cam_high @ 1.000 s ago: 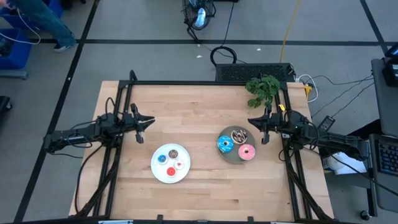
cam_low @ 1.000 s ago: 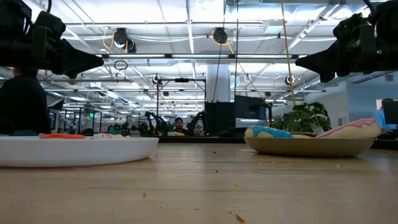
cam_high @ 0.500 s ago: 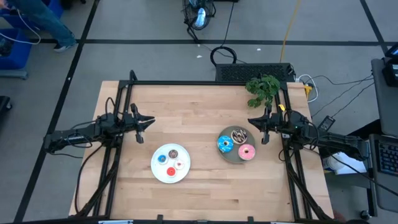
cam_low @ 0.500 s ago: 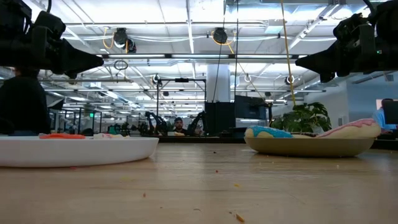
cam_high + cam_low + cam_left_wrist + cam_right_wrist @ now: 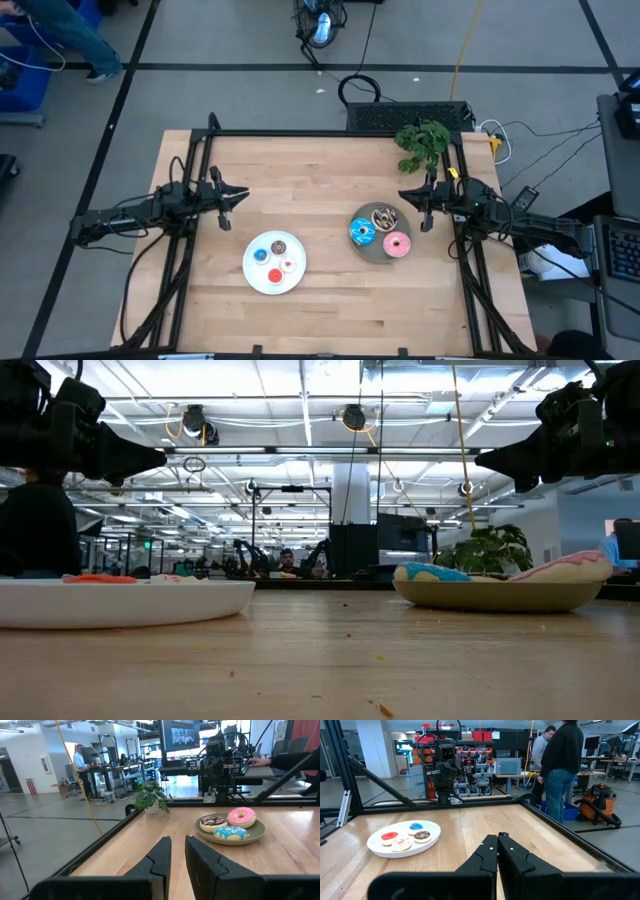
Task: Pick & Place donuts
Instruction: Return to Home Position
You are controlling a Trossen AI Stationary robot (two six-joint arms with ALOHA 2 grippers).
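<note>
On a white plate near the table's middle lie the tiny donuts: blue, brown, red and whitish-pink. A grey plate to its right carries the white-drizzled dark brown donut, the blue donut and the pink donut. My left gripper hovers left of the white plate, its fingers a narrow gap apart. My right gripper hovers just beyond the grey plate's far right side, fingers shut. Neither touches anything.
A black frame runs along the table's far edge and both sides. A small green plant stands at the far right corner. Bare wood lies between the plates and along the near edge. People stand in the room beyond.
</note>
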